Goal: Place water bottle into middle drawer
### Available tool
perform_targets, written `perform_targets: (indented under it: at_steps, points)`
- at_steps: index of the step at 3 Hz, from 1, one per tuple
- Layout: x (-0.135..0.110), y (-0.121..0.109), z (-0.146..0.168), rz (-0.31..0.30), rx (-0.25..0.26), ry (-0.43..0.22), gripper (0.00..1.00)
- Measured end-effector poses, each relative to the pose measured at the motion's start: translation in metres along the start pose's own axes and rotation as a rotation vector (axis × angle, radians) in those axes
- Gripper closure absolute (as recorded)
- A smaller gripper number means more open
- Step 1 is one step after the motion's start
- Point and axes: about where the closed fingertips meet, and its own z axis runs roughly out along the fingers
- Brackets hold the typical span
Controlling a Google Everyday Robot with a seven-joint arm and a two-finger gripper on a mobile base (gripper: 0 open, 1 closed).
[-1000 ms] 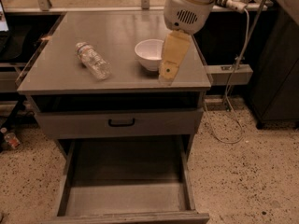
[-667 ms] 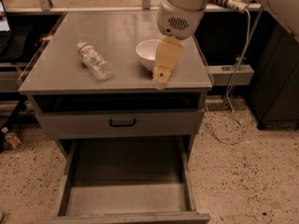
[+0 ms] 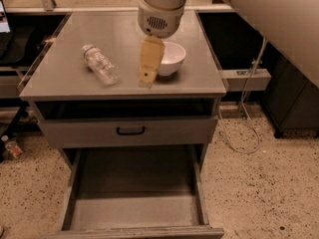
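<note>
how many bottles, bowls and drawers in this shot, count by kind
bottles: 2 (water bottle lying on the cabinet top; tiny bottle on the floor)
bowls: 1 (white bowl)
drawers: 2 (open middle drawer; drawer front with black handle)
total: 5
The gripper is over the cabinet top, between water bottle and bowl.

Tan tool [image 3: 147, 78], upper centre of the frame, below a white wrist [image 3: 159, 19]. Clear ribbed water bottle [image 3: 101, 65] with pale label; white bowl [image 3: 173, 59]; grey bench [image 3: 60, 81]; grey middle drawer [image 3: 134, 210]; black handle [image 3: 130, 131]; speckled beige floor [image 3: 259, 193].
</note>
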Motion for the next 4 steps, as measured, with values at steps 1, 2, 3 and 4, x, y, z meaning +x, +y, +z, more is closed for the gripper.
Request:
perform_targets:
  at_steps: [1,2,3,4]
  points:
    - [-0.027,0.0,0.012,-0.005,-0.008,-0.025,0.0]
    - [-0.059,0.008,0.025,-0.039,-0.035,-0.048,0.0]
    - [-0.087,0.019,0.038,-0.098,-0.066,-0.057,0.0]
    - [-0.087,0.019,0.039,-0.099,-0.066,-0.058,0.0]
